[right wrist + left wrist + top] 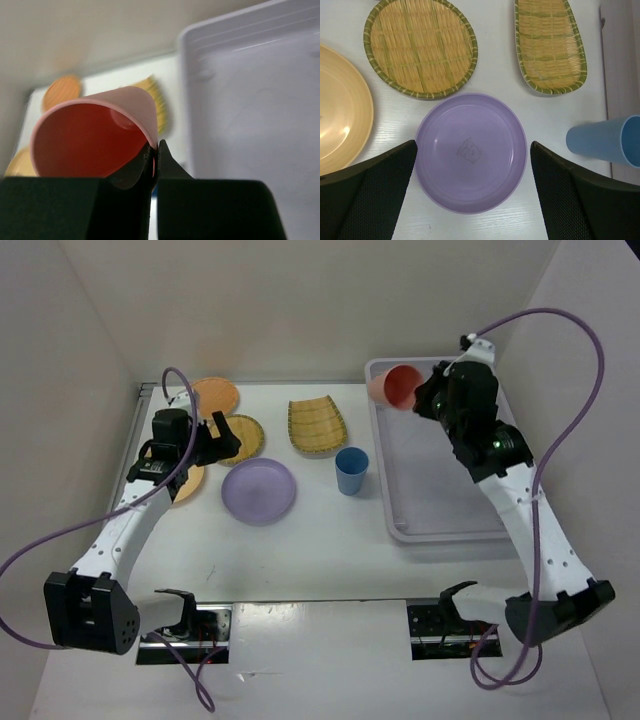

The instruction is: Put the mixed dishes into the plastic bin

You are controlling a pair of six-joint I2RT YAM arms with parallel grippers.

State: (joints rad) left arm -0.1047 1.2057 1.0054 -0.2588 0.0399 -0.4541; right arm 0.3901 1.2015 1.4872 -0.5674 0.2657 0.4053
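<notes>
My right gripper (420, 398) is shut on the rim of the coral cup (396, 386), held on its side above the far left corner of the plastic bin (440, 530); the cup also shows in the right wrist view (95, 140). My left gripper (228, 437) is open above the table, the lavender plate (471, 152) lying below between its fingers (367, 192). The blue cup (351, 470) stands left of the bin. The round woven plate (420, 47), the squarish woven plate (550, 47) and an orange plate (337, 127) lie nearby.
A second orange plate (215, 395) lies at the far left by the back wall. White walls close in the table on three sides. The bin's near rim (450, 536) lies under my right arm.
</notes>
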